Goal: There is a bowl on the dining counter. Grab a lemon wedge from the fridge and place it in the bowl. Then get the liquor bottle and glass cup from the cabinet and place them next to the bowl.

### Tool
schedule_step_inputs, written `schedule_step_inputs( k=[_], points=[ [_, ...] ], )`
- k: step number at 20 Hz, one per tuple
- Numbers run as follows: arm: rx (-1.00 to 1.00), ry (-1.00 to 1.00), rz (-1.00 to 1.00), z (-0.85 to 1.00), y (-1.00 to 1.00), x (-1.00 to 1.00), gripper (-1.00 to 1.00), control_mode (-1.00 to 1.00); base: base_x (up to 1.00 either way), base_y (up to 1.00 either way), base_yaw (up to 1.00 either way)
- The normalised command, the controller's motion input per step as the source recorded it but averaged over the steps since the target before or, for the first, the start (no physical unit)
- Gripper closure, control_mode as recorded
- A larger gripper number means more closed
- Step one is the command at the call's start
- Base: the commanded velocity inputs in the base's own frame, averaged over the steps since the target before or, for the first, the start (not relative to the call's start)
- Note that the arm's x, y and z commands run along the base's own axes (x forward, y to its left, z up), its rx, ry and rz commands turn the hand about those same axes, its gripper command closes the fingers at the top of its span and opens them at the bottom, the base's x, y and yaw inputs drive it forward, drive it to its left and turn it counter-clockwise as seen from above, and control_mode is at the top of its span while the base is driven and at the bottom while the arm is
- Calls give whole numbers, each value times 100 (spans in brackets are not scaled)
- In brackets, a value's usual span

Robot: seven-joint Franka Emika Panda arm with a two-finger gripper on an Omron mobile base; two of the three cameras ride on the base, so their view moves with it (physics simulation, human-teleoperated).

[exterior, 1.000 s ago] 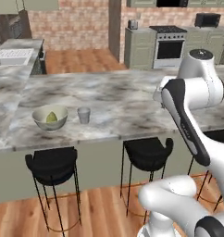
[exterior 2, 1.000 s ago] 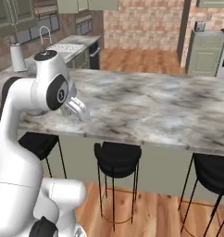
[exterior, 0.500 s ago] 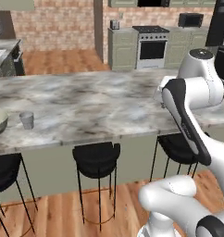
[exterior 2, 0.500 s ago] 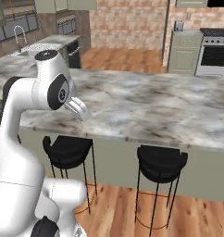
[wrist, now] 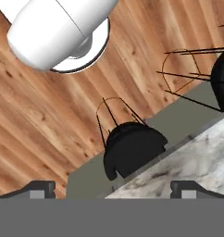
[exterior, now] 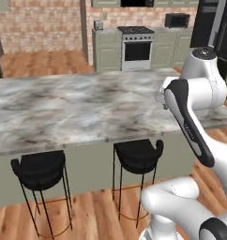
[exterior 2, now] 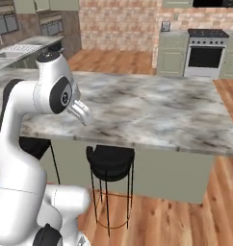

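A grey marble dining counter [exterior: 78,105] spans a brick-walled kitchen, with black stools [exterior: 136,154] on the wood floor [wrist: 35,125] and a stove [exterior 2: 204,53] behind. The gripper [wrist: 111,190] is open and empty.

A home kitchen (rendered): a marble-topped dining counter [exterior: 78,105] with black bar stools [exterior: 39,171] tucked beneath, a stove [exterior: 136,47] and pale green cabinets [exterior: 106,49] at twelve o'clock, brick walls [exterior: 45,26], and a wood plank floor [exterior 2: 176,226].

Even, bright render; soft, perhaps slightly blurred.
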Motion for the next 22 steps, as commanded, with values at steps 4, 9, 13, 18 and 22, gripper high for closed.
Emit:
schedule_step_inputs(
  k=[4,9,13,18,22],
  points=[
    [0,0,0,0,0,0,-100,100,4,-100,-3],
    [0,0,0,0,0,0,-100,100,15,-100,-5],
    [0,0,0,0,0,0,-100,100,29,-100,-6],
    [0,0,0,0,0,0,-100,100,40,-100,-5],
    [0,0,0,0,0,0,-100,100,59,-100,-5]
  ],
)
